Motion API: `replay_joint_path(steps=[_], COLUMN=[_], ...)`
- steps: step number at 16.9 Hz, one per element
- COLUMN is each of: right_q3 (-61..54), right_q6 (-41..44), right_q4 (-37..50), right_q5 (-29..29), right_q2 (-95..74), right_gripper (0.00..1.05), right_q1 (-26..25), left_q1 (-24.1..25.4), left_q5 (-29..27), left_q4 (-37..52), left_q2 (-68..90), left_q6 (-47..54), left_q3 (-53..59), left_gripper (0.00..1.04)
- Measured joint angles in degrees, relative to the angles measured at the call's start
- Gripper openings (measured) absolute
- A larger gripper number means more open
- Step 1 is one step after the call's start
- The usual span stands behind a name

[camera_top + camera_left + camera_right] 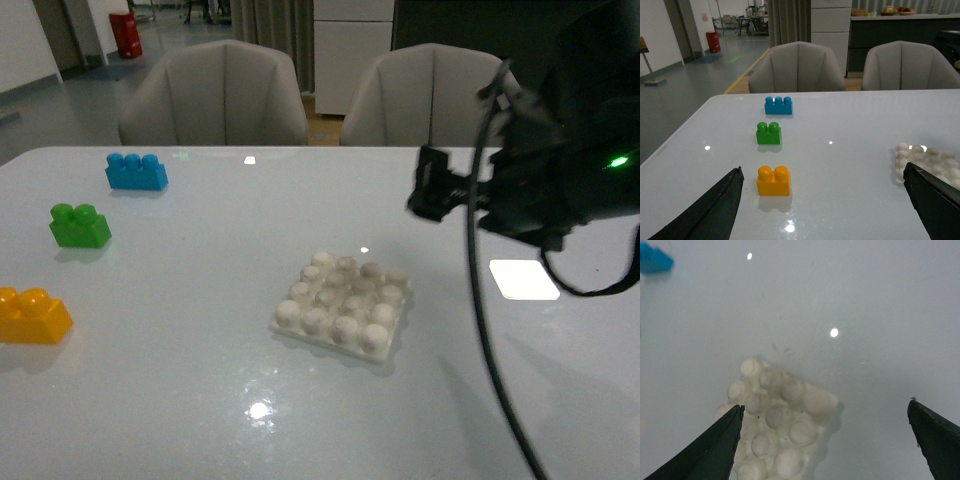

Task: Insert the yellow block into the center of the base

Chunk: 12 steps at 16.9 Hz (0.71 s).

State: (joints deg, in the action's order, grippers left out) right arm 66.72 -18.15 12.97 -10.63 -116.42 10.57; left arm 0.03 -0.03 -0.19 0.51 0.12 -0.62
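The yellow block (32, 315) lies on the white table at the front left, studs up. In the left wrist view it (773, 180) sits just ahead of my left gripper (822, 172), nearer one finger; the jaws are wide open and empty. The base (343, 305), a white studded square plate, lies mid-table with nothing on it. My right gripper (432, 190) hovers above and to the right of the base. In the right wrist view this gripper (826, 405) is open and empty, with the base (775, 425) below, beside one finger. The base's edge also shows in the left wrist view (930, 162).
A green brick (80, 226) and a blue brick (136, 172) lie behind the yellow block at the left. A white rectangle (523, 279) of reflected light shows on the table right of the base. A black cable (478, 300) hangs from the right arm. Two chairs (213, 95) stand behind the table.
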Motion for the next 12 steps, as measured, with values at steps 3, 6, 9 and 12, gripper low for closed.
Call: replay_joint_path(steps=[3,6,9,12], right_q3=[-9.11,-26.45,-38.14,-46.97], right_q6=[-2.19,-4.13,-5.84,-2.03], right_q4=[4.61,7.65,3.34,12.09], right_q5=[0.11,0.61,5.66,19.06], right_q2=[10.88,33.9,57.16,67.32], right_gripper=[0.98,0.98,0.98,0.89], right_q1=[-5.86,-11.8,-11.37,-1.6], left_q1=[0.0,0.0,0.0,0.0], left_q5=[0.0,0.0,0.0,0.0], left_q4=[0.0,0.0,0.0,0.0], left_q2=[0.0,0.0,0.0,0.0], left_q6=[0.0,0.0,0.0,0.0], left_q3=[0.0,0.0,0.0,0.0], left_gripper=[0.98,0.98,0.98,0.98])
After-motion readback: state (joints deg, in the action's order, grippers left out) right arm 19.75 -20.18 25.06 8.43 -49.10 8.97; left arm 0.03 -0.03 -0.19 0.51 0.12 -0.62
